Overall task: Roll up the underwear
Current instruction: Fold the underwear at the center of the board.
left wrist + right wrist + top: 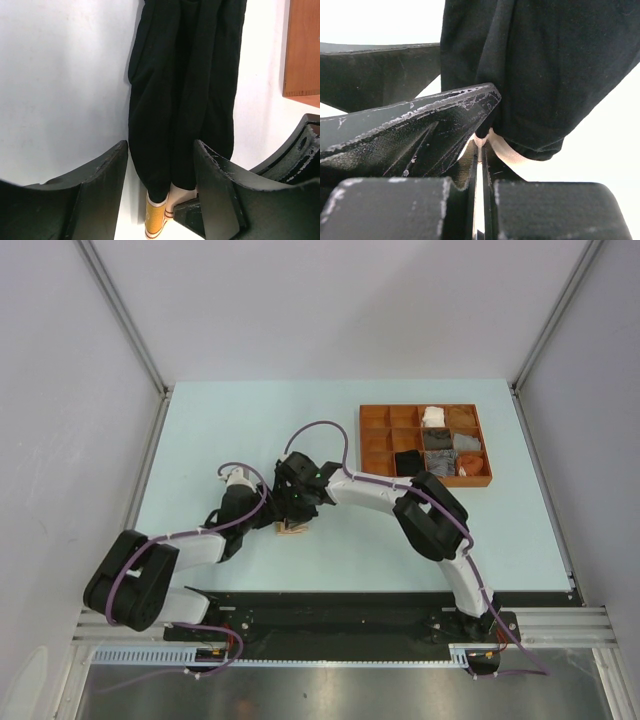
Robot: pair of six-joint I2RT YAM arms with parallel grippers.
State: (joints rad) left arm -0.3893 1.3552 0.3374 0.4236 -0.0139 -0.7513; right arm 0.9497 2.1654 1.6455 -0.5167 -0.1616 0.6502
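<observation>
One black brief [180, 90], right end effector [481, 146] clamped on its waistband [506, 151], left end effector [160, 146] spread astride it

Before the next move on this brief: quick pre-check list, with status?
1. Right end effector shut on the black brief's beige waistband: ok.
2. Left end effector open, fingers astride the brief: ok.
3. Brief rolled: not ok, it is a long folded strip.
4. Wooden tray has free compartments: ok.
5. Clearance between both end effectors: cannot tell, too crowded in the top view.
</observation>
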